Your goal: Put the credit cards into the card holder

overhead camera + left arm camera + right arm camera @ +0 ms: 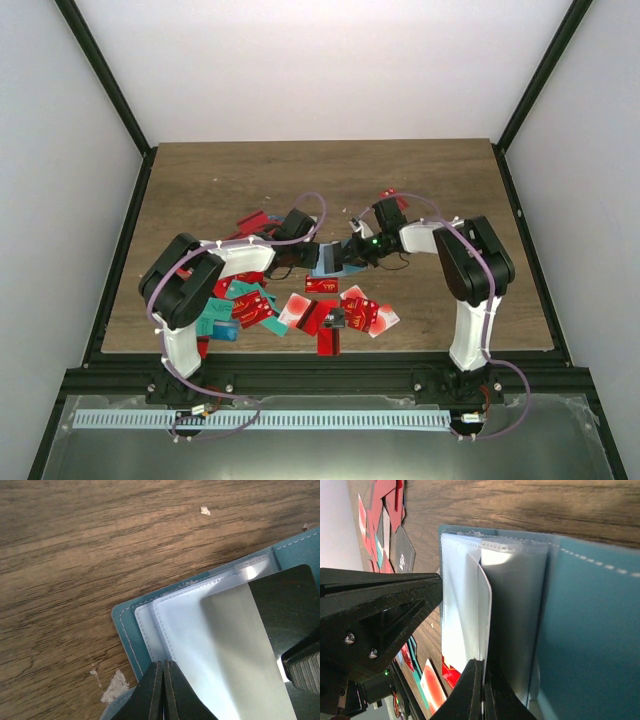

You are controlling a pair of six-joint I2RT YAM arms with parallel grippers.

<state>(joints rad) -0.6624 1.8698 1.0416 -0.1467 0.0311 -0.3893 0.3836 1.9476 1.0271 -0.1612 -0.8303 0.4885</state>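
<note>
At centre of table (200, 180), card holder (590, 630) lies open, clear sleeves (200, 630) fanned up. We see no card surely pocketed. Credit cards (320, 312) lie scattered just beside it, so we judge nearly whole job left. Left gripper (163, 666) pressed together at sleeve edge, right gripper (482, 664) pressed together at thin pale leaf (485, 600). Sleeve or card, we cannot tell. Holder cut off in 2 wrist views.

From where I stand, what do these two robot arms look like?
Both the left arm and right arm mix chunky black joints with white shells, each trailed by a looping purple cable. The left end effector and right end effector are slim, black and tapered. A green light glows near the right wrist.
</note>
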